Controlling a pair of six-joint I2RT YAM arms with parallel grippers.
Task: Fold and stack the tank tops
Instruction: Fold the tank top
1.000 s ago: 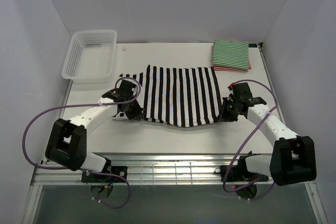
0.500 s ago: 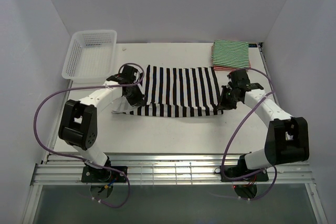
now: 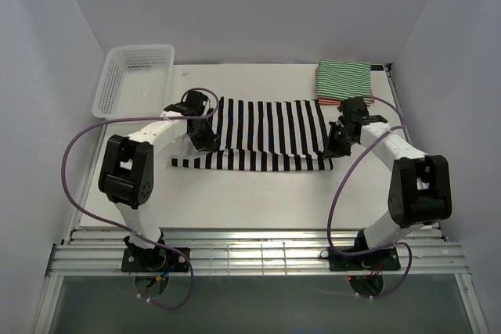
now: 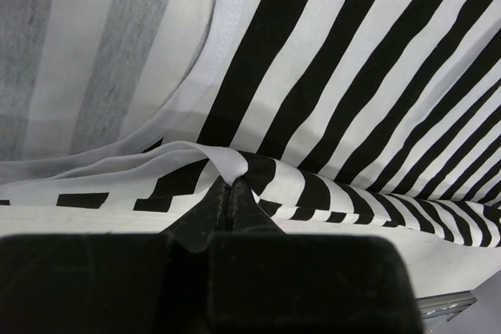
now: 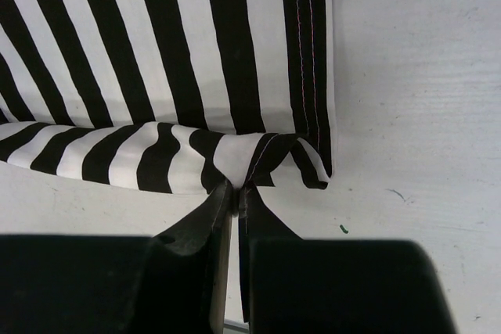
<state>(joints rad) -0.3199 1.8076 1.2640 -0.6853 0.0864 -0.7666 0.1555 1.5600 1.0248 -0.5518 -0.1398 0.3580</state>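
Note:
A black-and-white broad-striped tank top (image 3: 266,127) lies across the middle of the table, its near part doubled over toward the back. My left gripper (image 3: 205,140) is shut on the cloth's left edge; the wrist view shows the pinched fabric (image 4: 235,163) at my left gripper (image 4: 227,183). At the right edge my right gripper (image 3: 335,146) is shut on the hem corner (image 5: 258,154), which bunches at my right gripper (image 5: 237,185). Two folded tank tops sit stacked at the back right, a green-and-white one (image 3: 343,80) over a red-and-white one (image 3: 344,102).
A white mesh basket (image 3: 135,81) stands at the back left corner. White walls close in the table on three sides. Purple cables (image 3: 78,142) loop off both arms above the near table.
Both grippers have carried the near edge of the black-and-white top away from me toward the back, folding it over itself. The visible cloth is shorter front to back.

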